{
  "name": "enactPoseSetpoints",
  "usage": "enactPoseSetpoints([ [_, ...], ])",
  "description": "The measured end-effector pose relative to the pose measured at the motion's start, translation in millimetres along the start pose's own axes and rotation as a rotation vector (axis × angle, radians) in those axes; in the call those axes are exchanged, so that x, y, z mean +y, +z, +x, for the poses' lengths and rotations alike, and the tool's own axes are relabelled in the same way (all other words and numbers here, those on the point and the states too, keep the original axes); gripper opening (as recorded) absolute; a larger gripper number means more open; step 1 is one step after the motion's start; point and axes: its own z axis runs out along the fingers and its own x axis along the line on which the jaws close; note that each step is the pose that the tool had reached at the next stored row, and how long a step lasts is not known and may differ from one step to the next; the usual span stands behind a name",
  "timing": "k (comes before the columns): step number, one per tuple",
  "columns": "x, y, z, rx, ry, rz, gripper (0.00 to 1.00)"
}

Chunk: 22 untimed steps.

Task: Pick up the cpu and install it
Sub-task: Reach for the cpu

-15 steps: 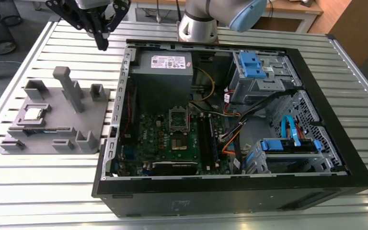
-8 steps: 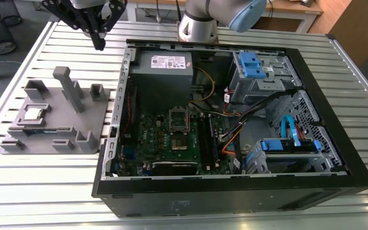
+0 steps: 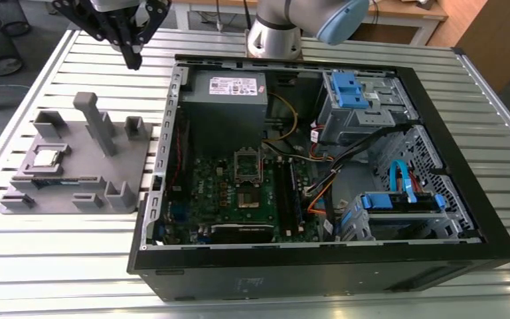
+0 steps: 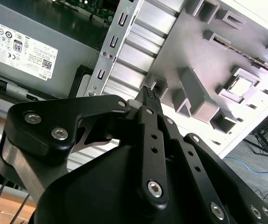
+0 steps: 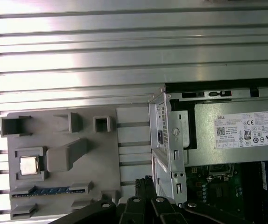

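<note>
The cpu (image 3: 45, 157) is a small silver-topped square lying in a recess of the grey fixture plate (image 3: 95, 176) on the exterior view's left; it also shows in both wrist views (image 4: 240, 85) (image 5: 29, 165). My gripper (image 3: 133, 62) hangs high above the table, beyond the fixture and beside the case's back corner, well away from the cpu. Its black fingers (image 4: 148, 95) meet at the tips with nothing between them, so it is shut and empty. The gripper (image 5: 145, 183) points down near the case wall. The motherboard's socket (image 3: 248, 169) lies open-framed inside the case.
The open black computer case (image 3: 467, 179) holds a power supply (image 3: 228, 86), cables and blue drive bays (image 3: 348, 90). A memory stick (image 3: 56, 181) lies in a slot of the fixture, whose upright grey posts (image 3: 93, 119) rise near the cpu. Everything rests on a slatted metal table (image 3: 60, 266).
</note>
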Motion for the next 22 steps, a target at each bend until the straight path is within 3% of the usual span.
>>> enactPoseSetpoints([
  [22, -0.6, -0.4, 8.0, -0.0005, 0.000, 0.0000, 0.11],
])
